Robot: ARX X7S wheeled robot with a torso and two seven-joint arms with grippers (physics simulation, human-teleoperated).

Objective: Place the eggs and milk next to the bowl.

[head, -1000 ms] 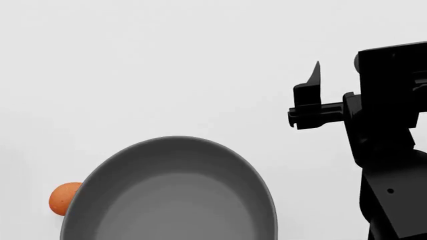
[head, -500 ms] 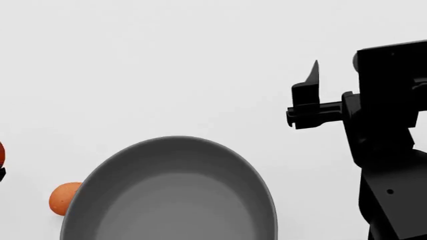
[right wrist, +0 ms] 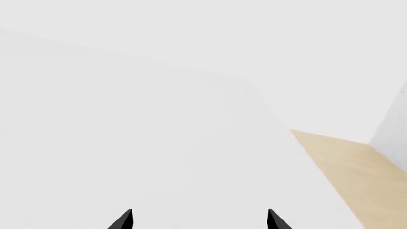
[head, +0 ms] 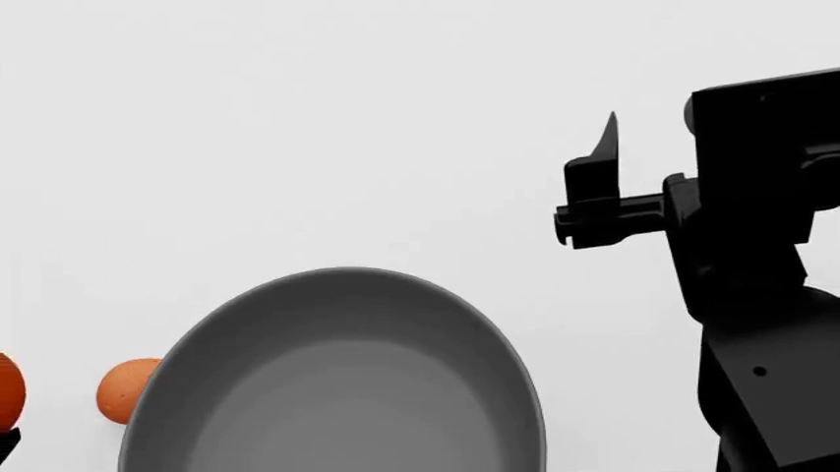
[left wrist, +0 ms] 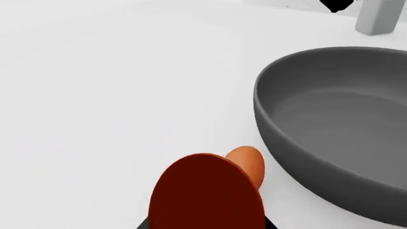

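Eggs: one [head: 126, 390] already lies left of the bowl [head: 341, 324]. The left hand [left wrist: 205, 224] grips the second egg [left wrist: 207, 191], to set alongside. The right hand [right wrist: 198, 220] hangs open, empty.

From my station, the table [head: 329, 118] fills nearly the whole head view as a plain, matte white surface with no markings or seams I can pick out. In the right wrist view the same white top [right wrist: 127, 143] runs away to a rounded far corner, and its edge slants down along one side. Past that edge I see a strip of light wooden floor [right wrist: 343, 176], pale tan with a faint grain. Beyond the floor stands a white wall [right wrist: 254, 38], and a second pale wall [right wrist: 394, 129] meets the floor at the side.
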